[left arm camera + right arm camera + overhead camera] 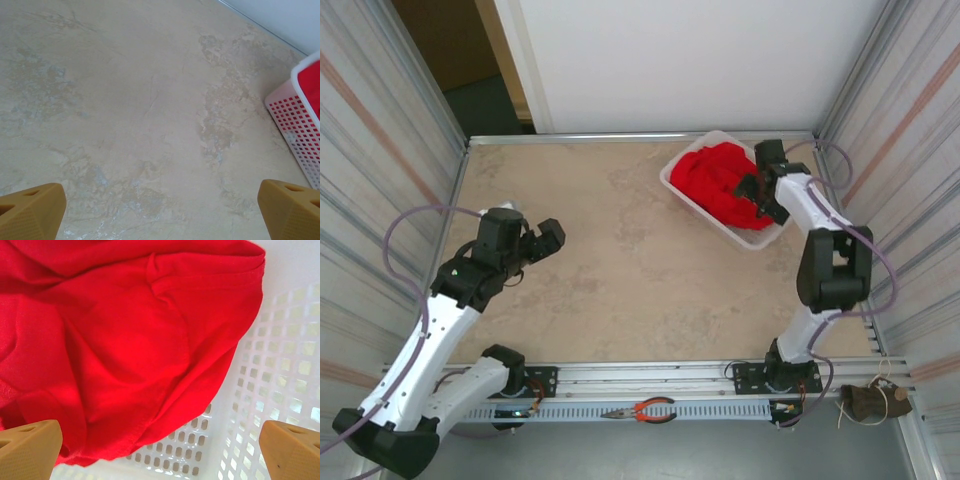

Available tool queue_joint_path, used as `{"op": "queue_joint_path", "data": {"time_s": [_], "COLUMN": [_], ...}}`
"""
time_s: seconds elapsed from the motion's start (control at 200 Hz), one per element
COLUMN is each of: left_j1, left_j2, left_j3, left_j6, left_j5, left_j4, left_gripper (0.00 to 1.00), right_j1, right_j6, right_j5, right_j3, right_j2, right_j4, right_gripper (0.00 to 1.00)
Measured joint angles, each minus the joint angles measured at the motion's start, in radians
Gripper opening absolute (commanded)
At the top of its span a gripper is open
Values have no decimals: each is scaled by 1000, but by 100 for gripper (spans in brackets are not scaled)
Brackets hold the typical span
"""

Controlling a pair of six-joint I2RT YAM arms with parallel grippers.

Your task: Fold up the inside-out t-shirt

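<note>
Right gripper (758,198): wide, empty, above t-shirt (718,178) crumpled in far-right basket (752,243); left gripper (542,240) likewise wide. Folding unstarted.

top: high overhead, whole table (620,285) | wrists: close, downward | shared: basket (751,243)
</note>
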Motion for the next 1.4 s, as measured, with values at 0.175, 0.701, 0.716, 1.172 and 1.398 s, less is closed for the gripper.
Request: {"op": "queue_joint_path", "data": {"time_s": [0.175, 0.701, 0.716, 1.172, 1.398], "left_j1": [-13, -57, -58, -61, -61], "left_j2": [10, 22, 22, 22, 22], "left_j3": [-6, -24, -24, -23, -23], "left_j6": [0, -8, -8, -23, -23], "left_j5": [3, -3, -5, -26, -37], "left_j4": [3, 18, 18, 16, -8], "left_gripper": [99, 99, 99, 99, 99], "right_j1": [29, 519, 526, 392, 253], "right_j6": [18, -4, -4, 3, 3], "right_j5": [-22, 10, 18, 208, 231], "right_j3": [-161, 159, 171, 407, 556], "right_j2": [-197, 74, 93, 317, 407], "right_j4": [13, 53, 50, -39, -82], "right_gripper": [99, 98, 98, 99, 99]}}
